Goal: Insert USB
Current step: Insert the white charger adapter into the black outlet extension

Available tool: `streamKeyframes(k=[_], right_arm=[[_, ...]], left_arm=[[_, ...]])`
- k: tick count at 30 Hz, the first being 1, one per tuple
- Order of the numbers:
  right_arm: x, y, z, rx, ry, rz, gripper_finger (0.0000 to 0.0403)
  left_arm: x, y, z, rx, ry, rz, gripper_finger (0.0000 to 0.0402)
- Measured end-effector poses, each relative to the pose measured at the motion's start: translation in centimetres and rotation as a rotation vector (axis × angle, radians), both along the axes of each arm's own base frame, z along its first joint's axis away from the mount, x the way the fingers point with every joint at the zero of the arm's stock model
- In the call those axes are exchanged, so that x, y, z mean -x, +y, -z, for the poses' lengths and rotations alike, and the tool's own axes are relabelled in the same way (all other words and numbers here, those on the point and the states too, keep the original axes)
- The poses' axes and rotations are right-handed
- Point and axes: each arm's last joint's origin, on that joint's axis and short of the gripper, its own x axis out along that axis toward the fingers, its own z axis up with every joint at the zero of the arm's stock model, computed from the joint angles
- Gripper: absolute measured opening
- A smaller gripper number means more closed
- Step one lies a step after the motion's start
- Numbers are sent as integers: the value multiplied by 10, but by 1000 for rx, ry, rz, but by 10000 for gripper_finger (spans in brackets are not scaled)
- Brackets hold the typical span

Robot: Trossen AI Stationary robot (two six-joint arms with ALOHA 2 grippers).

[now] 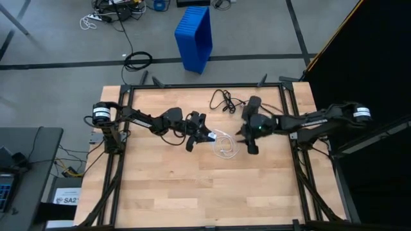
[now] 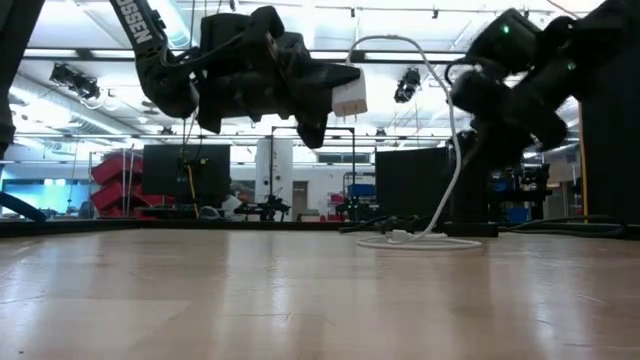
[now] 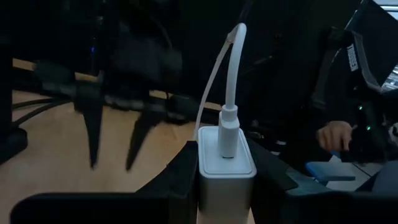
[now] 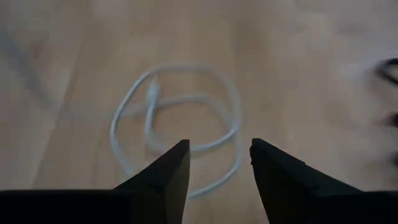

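Observation:
The white USB cable has its plug (image 3: 227, 127) seated in the front face of a white charger block (image 3: 226, 165). From there the cable arches up (image 2: 400, 42) and drops to its loop (image 1: 226, 147), which lies flat on the table (image 4: 180, 112). My left gripper (image 3: 227, 168) is shut on the block, held above the table left of the loop (image 2: 348, 97). My right gripper (image 4: 214, 152) hangs open over the loop's right side (image 1: 247, 141) and touches nothing. My left gripper pinches the white charger block by two opposite side walls (image 3: 202, 168), one finger (image 3: 180, 171) on each side. The fingers come roughly level from the table's left. The block is lifted clear of the table, its plug face turned away from the gripper, with the cable rising from it.
A thin black cord (image 1: 225, 101) lies on the table's far part, beyond the loop. A blue bin (image 1: 194, 37) stands on the floor past the far edge. A person's hand (image 3: 336, 134) shows beyond the table. Bare wood (image 1: 212, 192) fills the near half.

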Motion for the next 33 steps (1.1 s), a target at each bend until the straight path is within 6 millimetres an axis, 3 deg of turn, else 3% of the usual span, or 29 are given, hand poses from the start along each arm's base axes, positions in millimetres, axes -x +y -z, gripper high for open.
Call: streamKeyframes(k=[9,13,17,21,29,33], right_arm=[[-25,30,30,-16,-21,-130,213],[-33,32,48,74,-3,-79,237],[-38,30,57,78,-7,-64,233],[-38,30,58,74,-8,-68,187],[-37,30,60,57,10,-66,28],[-36,30,57,50,9,-2,4]], left_arm=[[0,0,1,1,10,-1,74],[0,0,1,1,7,-1,74],[0,0,1,2,10,-2,74],[0,0,1,2,11,-2,74],[0,0,1,3,11,-2,74],[0,0,1,9,13,-1,74]])
